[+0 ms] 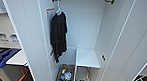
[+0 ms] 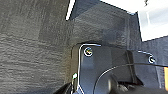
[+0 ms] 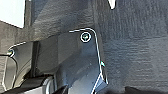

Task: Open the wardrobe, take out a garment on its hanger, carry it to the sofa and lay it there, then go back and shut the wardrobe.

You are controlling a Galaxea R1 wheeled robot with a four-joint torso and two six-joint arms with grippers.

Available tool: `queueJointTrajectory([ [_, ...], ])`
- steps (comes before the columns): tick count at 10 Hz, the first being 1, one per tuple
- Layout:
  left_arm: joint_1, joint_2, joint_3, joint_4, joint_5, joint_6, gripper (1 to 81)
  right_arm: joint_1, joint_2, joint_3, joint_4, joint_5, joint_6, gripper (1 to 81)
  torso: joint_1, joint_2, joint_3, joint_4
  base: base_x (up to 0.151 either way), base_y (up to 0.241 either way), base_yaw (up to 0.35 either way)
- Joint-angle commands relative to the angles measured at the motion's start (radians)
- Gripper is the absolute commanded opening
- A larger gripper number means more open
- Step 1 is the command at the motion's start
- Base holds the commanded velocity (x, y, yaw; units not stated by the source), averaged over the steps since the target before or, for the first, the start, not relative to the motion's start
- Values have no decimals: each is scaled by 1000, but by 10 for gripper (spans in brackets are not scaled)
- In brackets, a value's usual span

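The wardrobe (image 1: 85,26) is standing wide open, with both white doors swung out to the left and right. A black shirt (image 1: 58,35) is hanging from a hook on its left inside wall, and two baskets (image 1: 65,78) are sitting low, only the right one under a white shelf (image 1: 87,58). Both wrist cameras are looking down at dark grey carpet (image 2: 32,50), and both pincers are wide open.

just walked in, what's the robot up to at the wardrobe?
Nothing is being handled right now. The head view looks into the wardrobe, whose doors stand open. A black shirt on a white hanger hangs from a hook at the upper left inside; a second black hook at the upper right is bare. Two baskets sit at the bottom. Both wrist views look down at dark carpet.
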Motion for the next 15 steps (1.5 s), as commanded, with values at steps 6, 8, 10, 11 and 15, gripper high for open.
queueJointTrajectory([
  [6,-268,-276,9,-237,-9,-47,811,317,-319,36,12,-13,215,811,0,0,0,0,0,0,0],
  [8,-339,-319,-20,-250,-6,-91,811,406,-354,30,13,-16,245,811,0,0,0,0,0,0,0],
  [10,-460,-337,-72,-249,91,-148,811,505,-371,8,13,-27,285,811,0,0,0,0,0,0,0],
  [11,-526,-321,-121,-250,172,-151,811,553,-374,-1,12,-36,300,811,0,1,-1,0,0,0,0],
  [15,-730,-200,-254,-369,329,-171,811,633,-376,-61,12,-53,508,811,1,2,-2,0,0,0,0],
])
